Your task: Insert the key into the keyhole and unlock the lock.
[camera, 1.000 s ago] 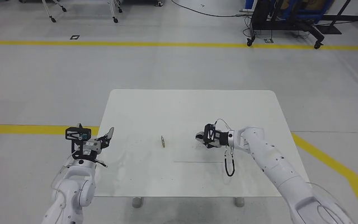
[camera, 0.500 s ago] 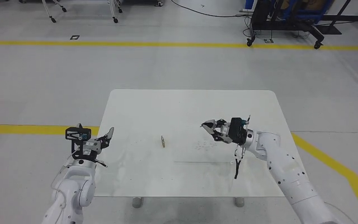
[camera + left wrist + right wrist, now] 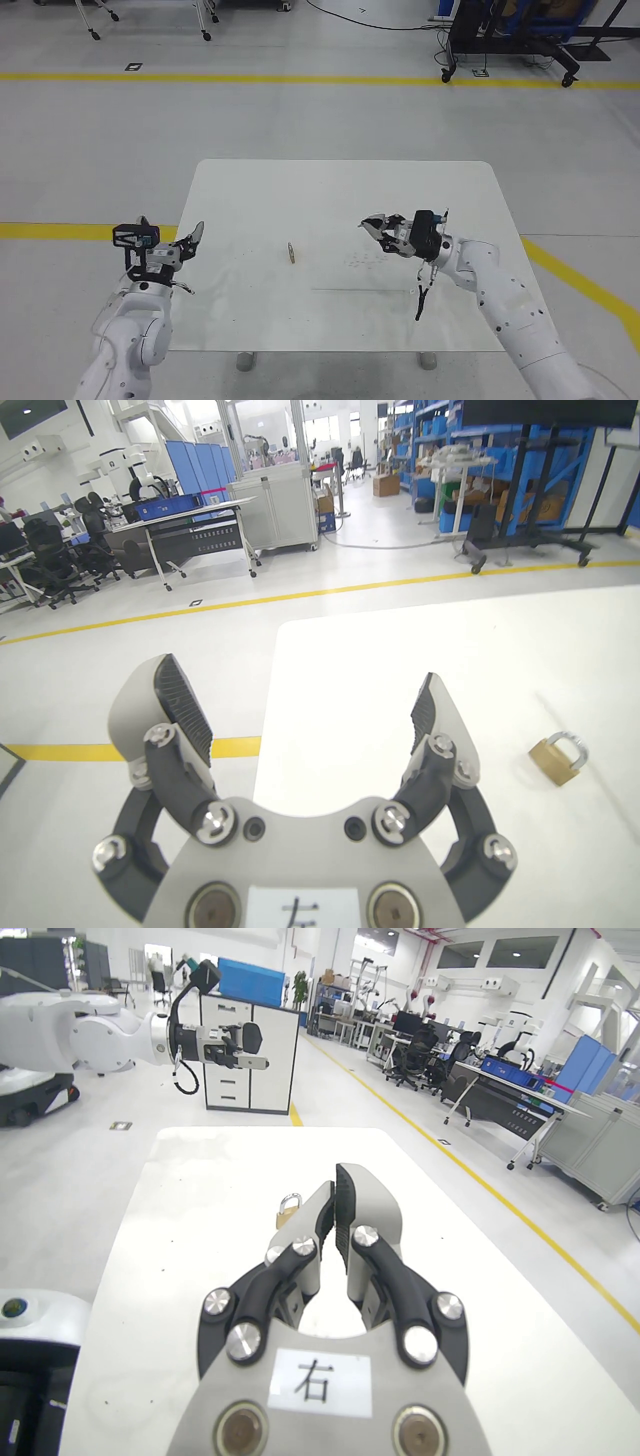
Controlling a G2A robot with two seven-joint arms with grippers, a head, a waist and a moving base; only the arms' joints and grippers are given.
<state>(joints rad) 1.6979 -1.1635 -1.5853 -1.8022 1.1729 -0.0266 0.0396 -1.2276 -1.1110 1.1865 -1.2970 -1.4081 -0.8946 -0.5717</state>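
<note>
A brass padlock (image 3: 290, 252) with a silver shackle lies on the white table (image 3: 400, 190), left of the middle. It also shows in the left wrist view as the padlock (image 3: 552, 762) and beyond my right fingers as the padlock (image 3: 287, 1213). My right gripper (image 3: 372, 226) hangs above the table to the right of the lock, pointing at it. In its own view the right gripper (image 3: 335, 1178) is shut, pads pressed on the thin key, which is hidden between them. My left gripper (image 3: 300, 680) is open and holds nothing at the table's left edge (image 3: 197, 236).
Faint scuff marks (image 3: 355, 262) dot the table between the lock and my right gripper. A black cable (image 3: 420, 295) hangs from the right arm over the table. Yellow floor lines and wheeled racks lie well beyond the table.
My right gripper rose from the table surface and pulled back to the right, staying shut. The left arm barely shifted. The padlock has not moved.
</note>
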